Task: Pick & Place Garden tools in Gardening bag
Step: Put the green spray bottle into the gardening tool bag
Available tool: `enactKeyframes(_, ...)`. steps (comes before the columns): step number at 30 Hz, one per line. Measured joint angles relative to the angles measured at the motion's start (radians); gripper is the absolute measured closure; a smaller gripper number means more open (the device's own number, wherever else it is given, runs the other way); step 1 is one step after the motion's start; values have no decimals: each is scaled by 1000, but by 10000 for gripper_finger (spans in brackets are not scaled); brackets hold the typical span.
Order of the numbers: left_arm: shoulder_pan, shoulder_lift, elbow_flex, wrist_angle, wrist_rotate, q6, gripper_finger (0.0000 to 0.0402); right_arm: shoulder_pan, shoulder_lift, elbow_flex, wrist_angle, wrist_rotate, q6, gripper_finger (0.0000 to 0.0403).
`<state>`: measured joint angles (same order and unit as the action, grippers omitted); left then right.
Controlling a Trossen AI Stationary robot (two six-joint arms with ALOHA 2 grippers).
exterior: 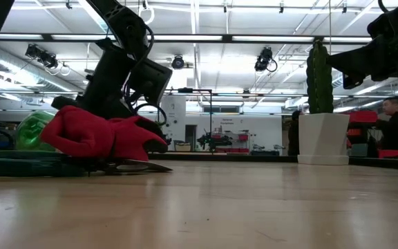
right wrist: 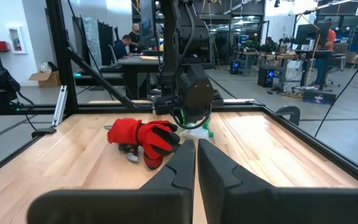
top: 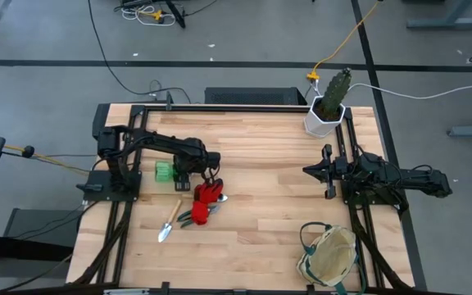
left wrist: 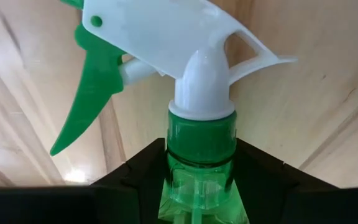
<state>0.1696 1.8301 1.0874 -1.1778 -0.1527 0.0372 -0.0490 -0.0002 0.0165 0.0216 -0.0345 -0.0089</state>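
1. The wooden table (top: 260, 213) is bare across its middle and near-centre, so open room lies between the two arms; dark rails run along its left and right edges.
2. The gardening bag (top: 329, 256) sits at the near right corner, mouth up, close to the near edge and just beside the right rail.
3. A cactus in a white pot (top: 328, 106) stands upright at the far right corner; the low view shows it tall against the room behind.
4. The red gloves (top: 206, 200) lie heaped left of centre, over the dark-handled pruners (top: 192, 218). The low view shows them as a red mound on the table with a blade tip poking out to the right.
5. The trowel (top: 169, 222) lies flat near the left side, its long axis running near-to-far, blade toward the near edge, wooden handle pointing far.
6. The spray bottle (left wrist: 194, 93) lies on its side at the far left of the cluster. The left wrist view shows its white head and green trigger, the long axis running straight out from the fingers.
7. The left gripper (top: 179, 174) is low over the bottle, its fingers partly closed and set on either side of the green neck; whether they grip it firmly I cannot tell.
8. The right gripper (top: 316, 170) hovers at the right side, pointing left, fingers pressed together and empty.
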Motion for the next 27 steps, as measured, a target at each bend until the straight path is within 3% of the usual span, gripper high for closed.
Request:
enactKeyframes(12, 0, -102, 93, -47, 0, 0, 229, 0, 0, 0, 0, 0, 0, 380)
enactKeyframes(27, 0, -125, 353, -4, 0, 36, 230, 0, 0, 0, 0, 0, 0, 380)
